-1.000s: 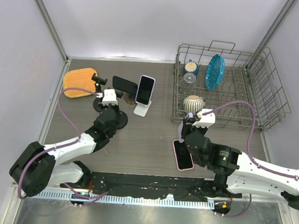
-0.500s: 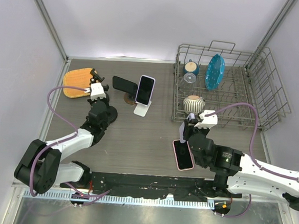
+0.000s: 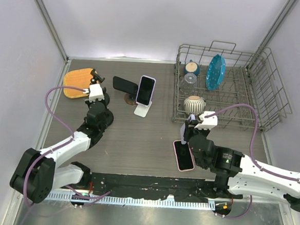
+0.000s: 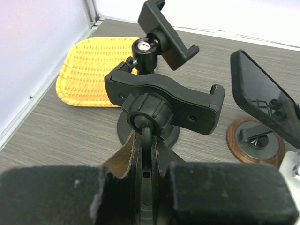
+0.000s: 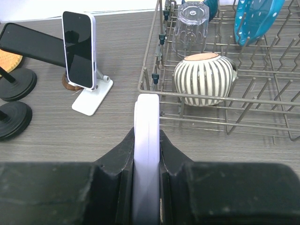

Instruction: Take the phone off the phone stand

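My right gripper (image 3: 186, 137) is shut on a lilac-cased phone (image 3: 184, 156), clamped edge-on between the fingers in the right wrist view (image 5: 146, 140). A second lilac phone (image 3: 146, 89) leans in a white stand (image 3: 142, 111) at mid-table and shows in the right wrist view (image 5: 79, 49). A black phone (image 3: 124, 84) sits on a round wooden stand (image 4: 255, 136). My left gripper (image 3: 96, 102) is shut on the stem of an empty black clamp stand (image 4: 164, 96). A second empty clamp stand (image 4: 161, 35) is just behind it.
An orange woven mat (image 3: 80, 82) lies at the far left. A wire dish rack (image 3: 263, 118) at the right holds a striped bowl (image 3: 194, 103), a glass (image 3: 188, 83), a mug (image 3: 192, 68) and a blue plate (image 3: 215, 72).
My left gripper has carried the black clamp stand left and away, toward the orange mat. The right gripper with the lilac phone has barely shifted.
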